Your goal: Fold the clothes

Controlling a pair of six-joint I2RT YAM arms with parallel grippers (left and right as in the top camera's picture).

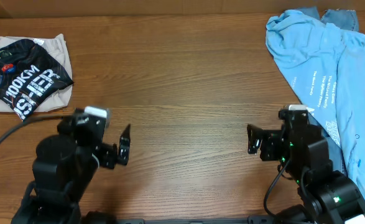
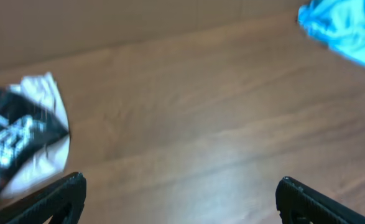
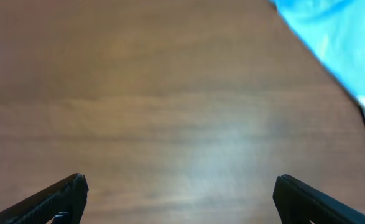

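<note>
— Desk: Grippers?
— Photo: Left gripper (image 1: pixel 119 148) and right gripper (image 1: pixel 254 142) both gape wide, empty, over the wooden table (image 1: pixel 182 74).
— Desk: Clothes?
— Photo: Black shirt (image 1: pixel 27 78) lies atop a beige garment (image 1: pixel 55 46), beyond the left gripper; light-blue shirt (image 1: pixel 322 68) sprawls beside the right.

Brown wooden table (image 1: pixel 188 68), loaded at both sides.
Black shirt (image 1: pixel 27 78) on beige garment (image 1: pixel 55 46) far left; light-blue shirt (image 1: pixel 322 68) crumpled along right edge.

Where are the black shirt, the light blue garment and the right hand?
black shirt (image 1: pixel 28 84): overhead view, on its white lettering.
light blue garment (image 1: pixel 319 59): overhead view, plain fabric above the small print.
right hand (image 3: pixel 180 182): right wrist view, midway between its open fingertips.
</note>
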